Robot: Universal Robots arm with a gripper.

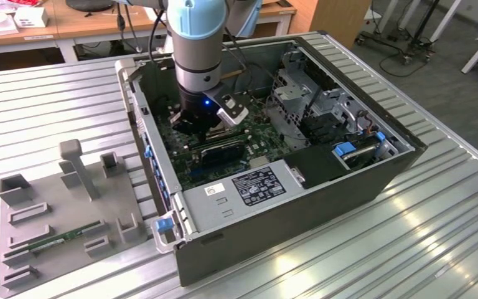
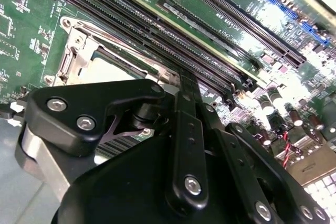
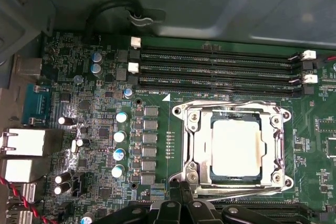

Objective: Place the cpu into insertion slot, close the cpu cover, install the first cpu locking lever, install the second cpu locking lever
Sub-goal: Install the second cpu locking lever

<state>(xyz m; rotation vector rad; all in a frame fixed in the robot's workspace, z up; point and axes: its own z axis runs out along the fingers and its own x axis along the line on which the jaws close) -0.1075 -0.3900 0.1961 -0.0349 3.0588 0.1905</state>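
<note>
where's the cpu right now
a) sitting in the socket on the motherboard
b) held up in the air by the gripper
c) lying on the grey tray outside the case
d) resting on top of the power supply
a, since in the first wrist view the cpu lies flat inside the insertion slot, with the cpu cover framing it on the green motherboard.

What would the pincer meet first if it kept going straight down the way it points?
Probably the motherboard right beside the cpu cover, which lies down over the cpu. The pincer hangs at that frame's edge; depth is unclear.
</note>
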